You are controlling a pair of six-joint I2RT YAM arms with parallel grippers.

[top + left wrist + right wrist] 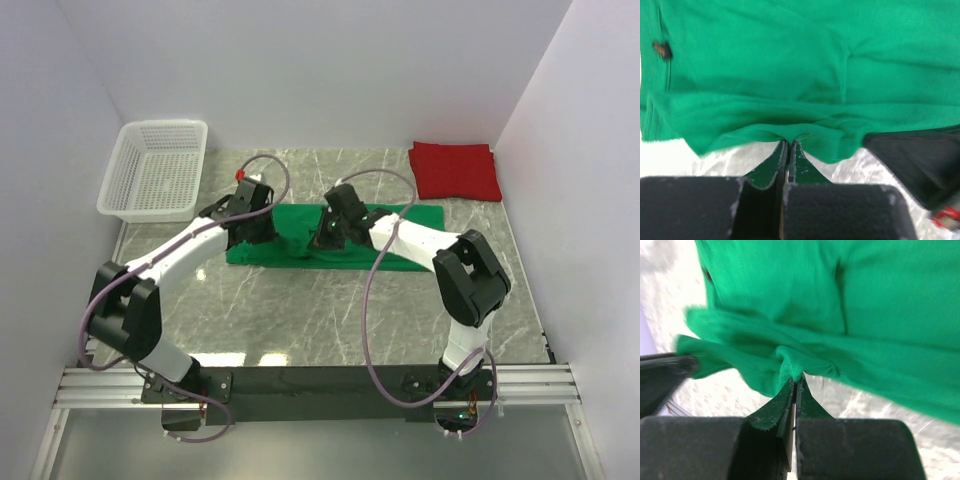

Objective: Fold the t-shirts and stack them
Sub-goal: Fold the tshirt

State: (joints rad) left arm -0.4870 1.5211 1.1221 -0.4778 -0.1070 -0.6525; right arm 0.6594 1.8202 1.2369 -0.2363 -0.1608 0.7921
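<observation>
Below, the green t-shirt [300,218] lay mid-table, its middle hidden under both wrists. The left gripper [788,145] was pressed together on the shirt's edge, and the right gripper [795,381] pinched a bunched fold of it. The red t-shirt [455,170] sat folded in the far right corner.
</observation>
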